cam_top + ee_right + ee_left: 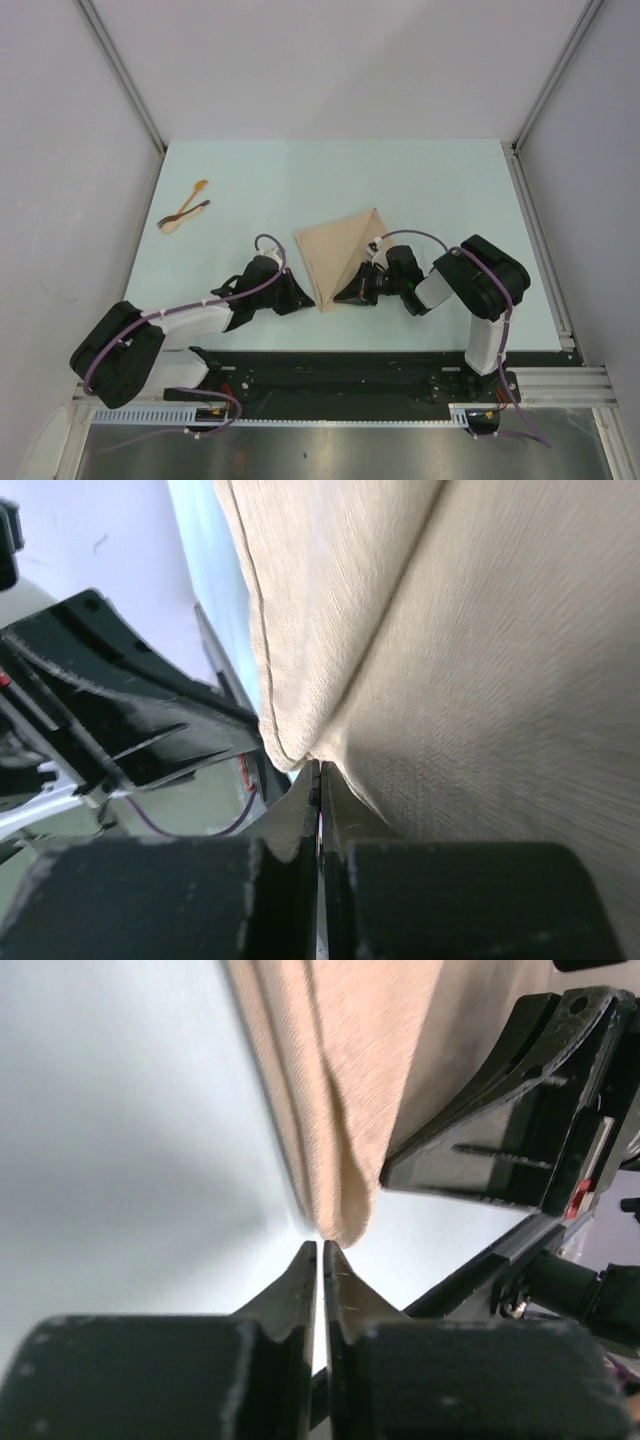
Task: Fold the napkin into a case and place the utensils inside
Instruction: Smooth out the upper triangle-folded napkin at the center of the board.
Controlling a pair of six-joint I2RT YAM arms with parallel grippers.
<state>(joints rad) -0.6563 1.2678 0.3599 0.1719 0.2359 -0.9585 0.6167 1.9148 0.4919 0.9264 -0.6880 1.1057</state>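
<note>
Where napkin (450,630) tapers, right gripper (320,770) — seemingly touching.

Table (450,180): napkin (340,255) (folded), utensils (184,207)

Seen from above, the utensils (183,207) at ten o'clock can be told apart. The right gripper (342,296) covers the napkin (345,250) at its five-o'clock edge. Both wrist views cut the cloth off at twelve o'clock. Whether the right tips pinch it is unclear.
</note>
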